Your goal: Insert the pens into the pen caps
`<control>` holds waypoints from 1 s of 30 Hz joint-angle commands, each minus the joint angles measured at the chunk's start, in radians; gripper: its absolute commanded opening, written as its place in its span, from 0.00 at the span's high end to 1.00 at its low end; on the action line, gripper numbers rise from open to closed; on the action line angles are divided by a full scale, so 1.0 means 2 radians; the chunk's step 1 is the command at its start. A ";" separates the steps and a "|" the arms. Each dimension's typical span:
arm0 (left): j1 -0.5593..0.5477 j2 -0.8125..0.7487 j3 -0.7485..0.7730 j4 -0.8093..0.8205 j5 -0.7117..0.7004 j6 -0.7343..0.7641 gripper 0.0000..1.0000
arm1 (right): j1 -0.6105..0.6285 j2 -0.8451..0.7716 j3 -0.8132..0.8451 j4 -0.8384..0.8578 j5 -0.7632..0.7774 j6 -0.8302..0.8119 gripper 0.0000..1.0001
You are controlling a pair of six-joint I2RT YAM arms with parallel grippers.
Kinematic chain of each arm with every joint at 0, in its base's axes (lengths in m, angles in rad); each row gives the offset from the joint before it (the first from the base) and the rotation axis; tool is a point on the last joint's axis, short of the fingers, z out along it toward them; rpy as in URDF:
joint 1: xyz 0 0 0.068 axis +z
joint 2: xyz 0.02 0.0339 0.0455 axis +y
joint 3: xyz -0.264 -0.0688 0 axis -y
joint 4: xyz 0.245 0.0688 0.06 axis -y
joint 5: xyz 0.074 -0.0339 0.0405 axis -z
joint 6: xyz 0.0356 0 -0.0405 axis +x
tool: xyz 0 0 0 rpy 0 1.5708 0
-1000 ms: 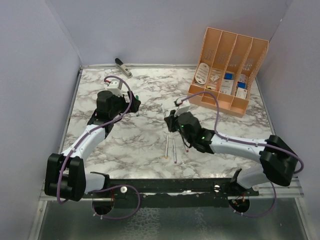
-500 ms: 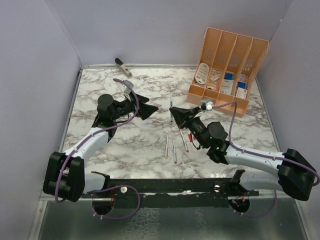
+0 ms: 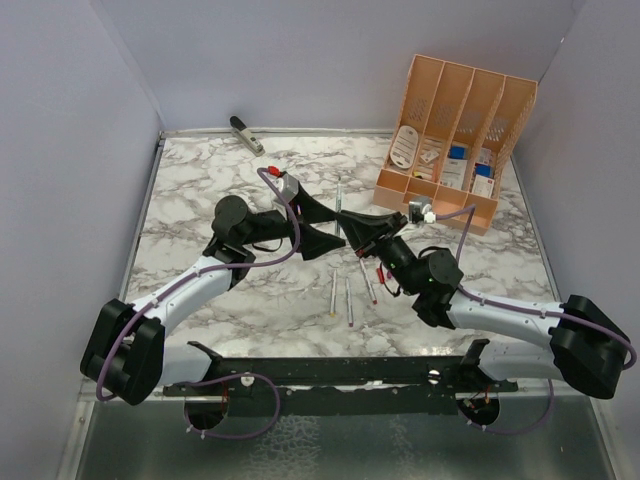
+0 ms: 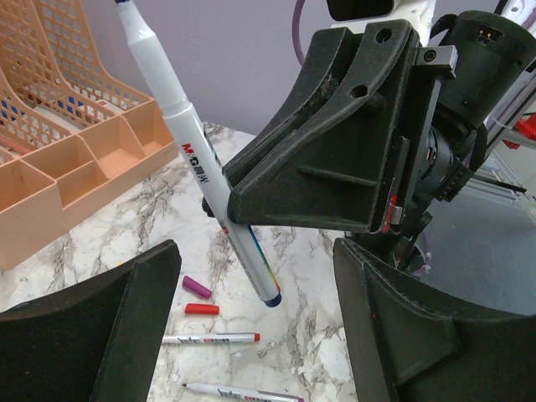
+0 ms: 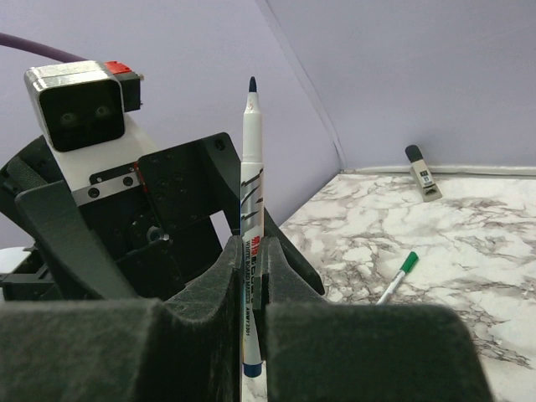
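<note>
My right gripper [image 5: 251,289] is shut on a white pen [image 5: 251,209] with a dark blue tip, held upright above the table. In the left wrist view this pen [image 4: 197,159] slants down out of the right gripper's black fingers [image 4: 335,167], and its blue lower end hangs between my left gripper's [image 4: 251,331] wide-apart fingers. The left gripper [image 3: 336,228] is open and holds nothing, facing the right gripper [image 3: 354,222] at mid-table. On the marble lie a magenta pen cap [image 4: 197,287], a red pen cap [image 4: 201,309] and a red-tipped pen [image 4: 209,338]. Three pens [image 3: 349,298] lie near the front.
A peach mesh organizer [image 3: 455,140] stands at the back right. A grey-black stapler-like object [image 3: 246,134] lies at the back left edge. A pen with a green cap [image 5: 398,276] lies on the marble beyond the grippers. Grey walls close in the table.
The right gripper has lifted the pen off the table and turned it upright. The left arm has swung right until its open fingers face the pen.
</note>
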State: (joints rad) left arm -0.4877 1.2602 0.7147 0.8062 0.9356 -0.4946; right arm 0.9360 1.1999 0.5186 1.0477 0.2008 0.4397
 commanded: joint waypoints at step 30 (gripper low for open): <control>-0.012 -0.001 0.011 0.028 -0.041 -0.008 1.00 | -0.001 0.014 0.005 0.011 -0.041 -0.002 0.97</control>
State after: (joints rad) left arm -0.5064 1.2819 0.7238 0.8143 0.9001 -0.5297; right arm 0.9298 1.2285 0.5186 1.0904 0.1516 0.4648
